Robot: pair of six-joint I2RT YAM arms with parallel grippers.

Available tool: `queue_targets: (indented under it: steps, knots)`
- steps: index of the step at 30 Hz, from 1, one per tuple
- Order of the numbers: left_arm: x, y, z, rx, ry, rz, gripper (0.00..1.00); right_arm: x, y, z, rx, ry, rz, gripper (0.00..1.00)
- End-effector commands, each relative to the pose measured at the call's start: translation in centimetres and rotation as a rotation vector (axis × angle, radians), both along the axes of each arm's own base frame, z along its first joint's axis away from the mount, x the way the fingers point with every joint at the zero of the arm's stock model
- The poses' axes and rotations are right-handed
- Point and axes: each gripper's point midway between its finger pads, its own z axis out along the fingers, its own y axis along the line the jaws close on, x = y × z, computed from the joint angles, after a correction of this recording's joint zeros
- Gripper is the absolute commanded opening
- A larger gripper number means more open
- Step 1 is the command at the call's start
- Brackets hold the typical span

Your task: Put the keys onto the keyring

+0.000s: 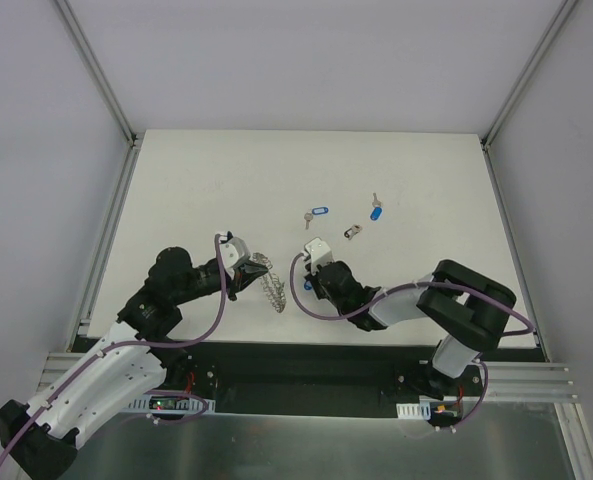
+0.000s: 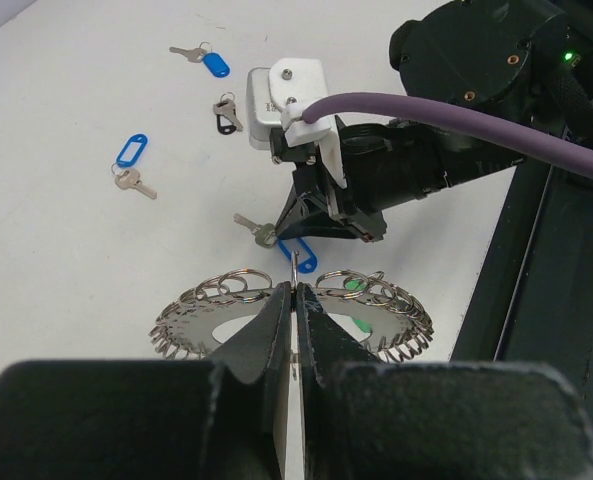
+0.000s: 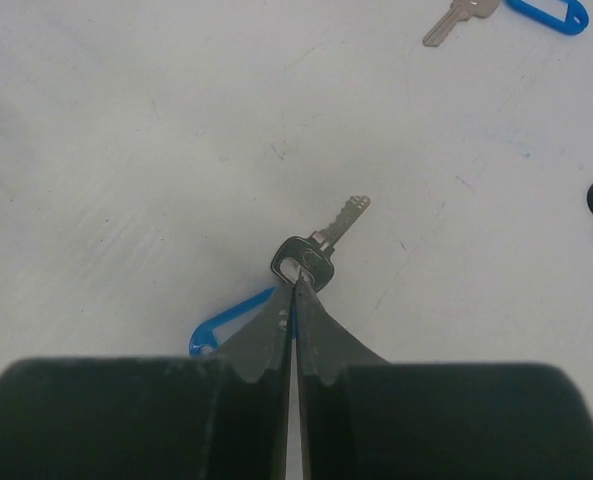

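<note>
My left gripper (image 1: 240, 272) is shut on the rim of the keyring (image 1: 270, 281), a flat grey disc with a coiled edge. In the left wrist view the keyring (image 2: 201, 322) spreads to both sides of the closed gripper (image 2: 294, 292). My right gripper (image 1: 312, 284) is shut at the head of a silver key (image 3: 321, 248) with a blue tag (image 3: 228, 324). The key lies on the table just right of the keyring. That key also shows in the left wrist view (image 2: 261, 232).
Three more keys lie on the white table behind the grippers: one with a blue tag (image 1: 317, 214), one with a dark tag (image 1: 351, 233), one with a blue tag (image 1: 376, 211). The dark base rail (image 1: 306, 365) runs along the near edge.
</note>
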Motion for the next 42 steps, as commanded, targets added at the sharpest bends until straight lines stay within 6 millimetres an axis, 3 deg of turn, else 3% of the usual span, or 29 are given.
queue_targets:
  steps: [1,5,6,8,9,10,13,18,19,21,26,42]
  knots:
    - [0.1,-0.2,2.3,-0.044,-0.072,-0.005,0.0,0.8,0.2,1.9,0.121,-0.03,-0.102,0.08]
    - [0.0,-0.2,2.5,-0.048,-0.076,-0.004,0.0,0.3,-0.2,2.4,0.127,-0.018,-0.119,0.31]
    - [0.0,-0.2,2.5,-0.049,-0.076,-0.005,0.0,0.3,0.0,3.7,0.154,-0.022,-0.117,0.34]
    - [-0.1,-0.2,2.6,-0.052,-0.075,-0.006,0.0,-0.4,-0.5,3.4,0.097,0.032,-0.11,0.41]
    - [-0.1,-0.2,2.7,-0.055,-0.079,-0.008,0.0,0.0,0.5,5.8,0.13,0.022,-0.103,0.43]
    - [-0.1,-0.1,2.8,-0.055,-0.08,-0.006,0.0,-0.6,-0.3,5.1,0.057,0.065,-0.101,0.43]
    - [-0.1,0.0,3.0,-0.061,-0.087,0.0,0.0,-0.6,-0.4,6.6,-0.034,0.149,-0.13,0.47]
    - [-0.1,0.3,3.2,-0.064,-0.1,0.016,0.0,-1.2,-0.2,7.1,-0.128,0.337,-0.137,0.43]
    - [-0.1,0.4,3.2,-0.063,-0.103,0.021,0.0,-1.8,-0.8,6.1,-0.188,0.393,-0.138,0.41]
    - [-0.2,0.5,3.4,-0.066,-0.11,0.024,0.0,-1.5,-0.2,7.0,-0.19,0.431,-0.134,0.4]
    - [-0.2,0.8,3.6,-0.068,-0.127,0.033,0.0,-2.1,-0.6,6.3,-0.256,0.55,-0.156,0.27]
    - [-0.3,0.9,3.6,-0.061,-0.151,0.039,0.0,-0.2,-0.3,3.2,-0.331,0.698,-0.228,0.25]
